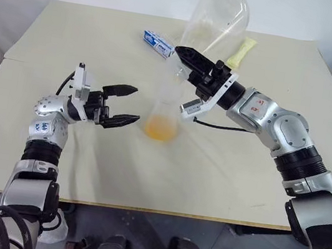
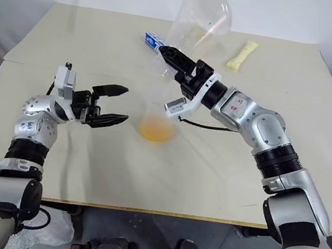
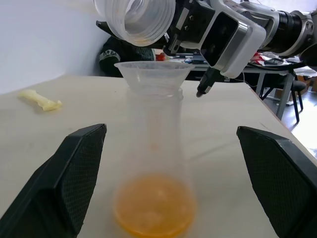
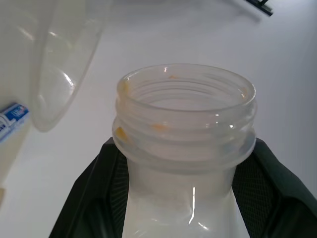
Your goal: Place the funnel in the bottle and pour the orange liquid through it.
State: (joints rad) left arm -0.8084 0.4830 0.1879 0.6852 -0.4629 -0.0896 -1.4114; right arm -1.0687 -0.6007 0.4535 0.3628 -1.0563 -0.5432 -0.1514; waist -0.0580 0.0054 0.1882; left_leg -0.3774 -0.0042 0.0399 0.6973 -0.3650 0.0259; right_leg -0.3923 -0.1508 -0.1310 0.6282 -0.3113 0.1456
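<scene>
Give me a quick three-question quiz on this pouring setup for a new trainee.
1. True or false: the funnel sits in the mouth of the bottle standing on the table.
2. Where is the orange liquid? A) in the bottom of the bottle B) pooled on the table C) in a mug
3. What does the right gripper hold, and how does the left gripper stand?

Key:
1. True.
2. A.
3. The right gripper is shut on the neck of the clear container, which is tipped mouth-down over the funnel. The left gripper is open beside the bottle, not touching it.
</scene>
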